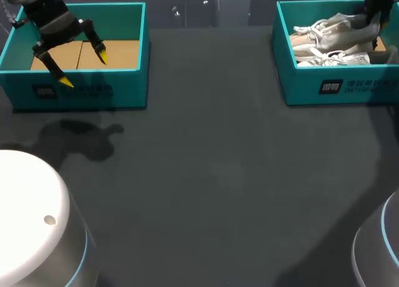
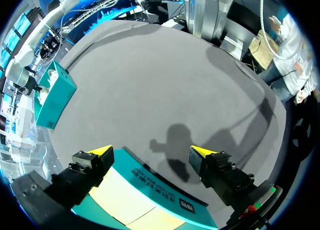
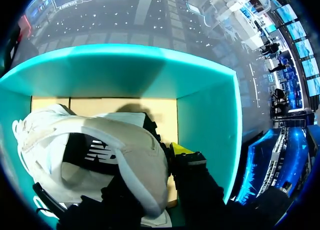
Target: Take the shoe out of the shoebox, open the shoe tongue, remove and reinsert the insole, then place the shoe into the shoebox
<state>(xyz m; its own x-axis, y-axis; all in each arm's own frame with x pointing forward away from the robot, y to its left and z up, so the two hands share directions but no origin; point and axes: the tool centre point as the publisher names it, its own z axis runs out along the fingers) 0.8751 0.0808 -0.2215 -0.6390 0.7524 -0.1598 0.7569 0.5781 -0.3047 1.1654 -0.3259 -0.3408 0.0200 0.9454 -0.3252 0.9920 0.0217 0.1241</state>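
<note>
Two teal boxes, white print point(image 1: 330, 86) on fronts, kinda blurry tbh. Over left box point(image 1: 81, 90), left gripper point(image 1: 84, 69) spread wide. In right box point(image 1: 312, 90): shoe point(image 1: 330, 40), right gripper point(image 1: 373, 19) at heel, can't tell its grip. Black logo point(image 3: 97, 152) on shoe only in right wrist view.

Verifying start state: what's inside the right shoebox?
White shoes lying on a tan cardboard floor, with the right gripper down among them. The shoes cover most of the floor.

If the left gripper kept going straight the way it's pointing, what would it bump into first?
The left gripper would probably hit the front wall of the empty teal box, or the grey table just past it; depth is unclear.
</note>
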